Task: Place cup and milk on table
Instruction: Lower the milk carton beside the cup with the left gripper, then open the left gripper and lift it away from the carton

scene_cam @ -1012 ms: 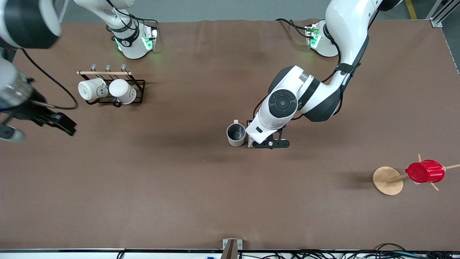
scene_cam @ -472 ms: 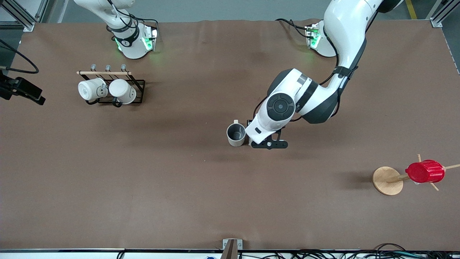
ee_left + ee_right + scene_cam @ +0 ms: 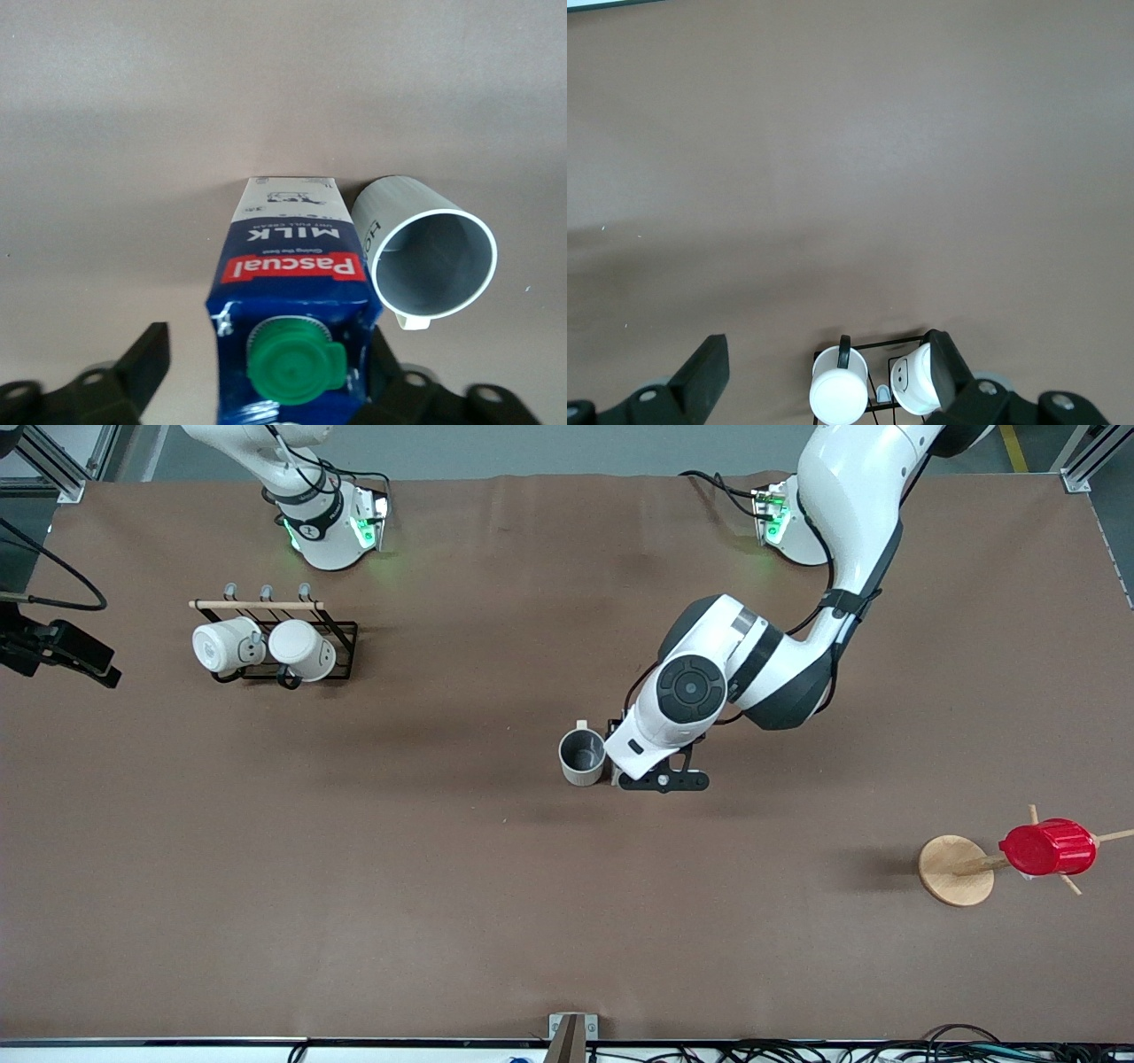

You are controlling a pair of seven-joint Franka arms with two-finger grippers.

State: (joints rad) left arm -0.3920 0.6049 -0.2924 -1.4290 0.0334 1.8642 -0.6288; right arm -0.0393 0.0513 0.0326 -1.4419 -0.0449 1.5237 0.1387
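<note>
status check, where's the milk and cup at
Left gripper open around milk, standing on table beside cup. Right gripper open, waiting high above table. Nothing blocking.

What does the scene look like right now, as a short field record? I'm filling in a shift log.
cup: upright on the table
milk: upright beside the cup, between the left gripper's fingers, gap on one side only
left gripper: open, around the milk
right gripper: open, empty, high over the white mugs
red cup: on wooden stand, toward the left arm's end
</note>
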